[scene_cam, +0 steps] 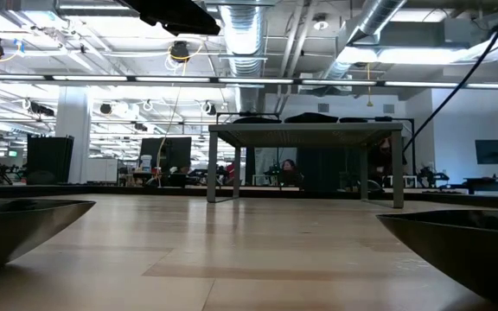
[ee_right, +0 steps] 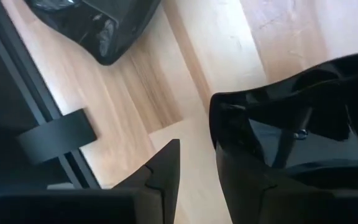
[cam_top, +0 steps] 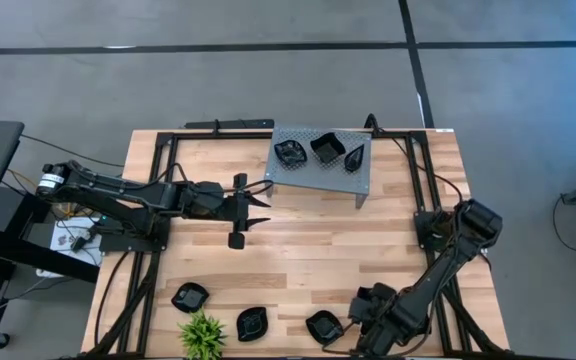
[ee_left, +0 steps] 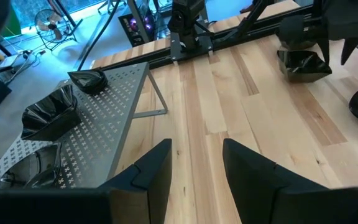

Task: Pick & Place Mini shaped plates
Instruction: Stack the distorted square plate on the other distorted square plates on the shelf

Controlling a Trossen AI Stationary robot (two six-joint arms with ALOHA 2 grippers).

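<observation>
High view shows me the whole light wooden surface (cam_top: 298, 240) with its black frame. My left tool (cam_top: 255, 198) hangs over the middle of the surface, just beside the grey metal shelf with little holes (cam_top: 358, 178). In the left wrist view its two dark fingers (ee_left: 154, 171) stand apart with bare wood between them, so that tool is a bit open and holds nothing.

Three shiny black little plates sit on top of the shelf: a crinkly one (cam_top: 290, 152), a square one with a wavy edge (cam_top: 326, 148) and a pointed leaf one (cam_top: 354, 158).

Near the front edge of the surface I see three more shiny black plates. One (cam_top: 190, 297) is on the left, one (cam_top: 253, 323) is next to the small green plant (cam_top: 203, 335), and one (cam_top: 324, 326) is close to my right tool (cam_top: 365, 312).

My right tool is low at the front right of the surface. In the right wrist view, a dark glossy plate with a raised rim (ee_right: 303, 134) sits right at its fingers (ee_right: 166, 168), and another black plate (ee_right: 98, 25) lies farther off on the wood. The rim is beside the right finger, not between the fingers, so the tool is not holding it.
</observation>
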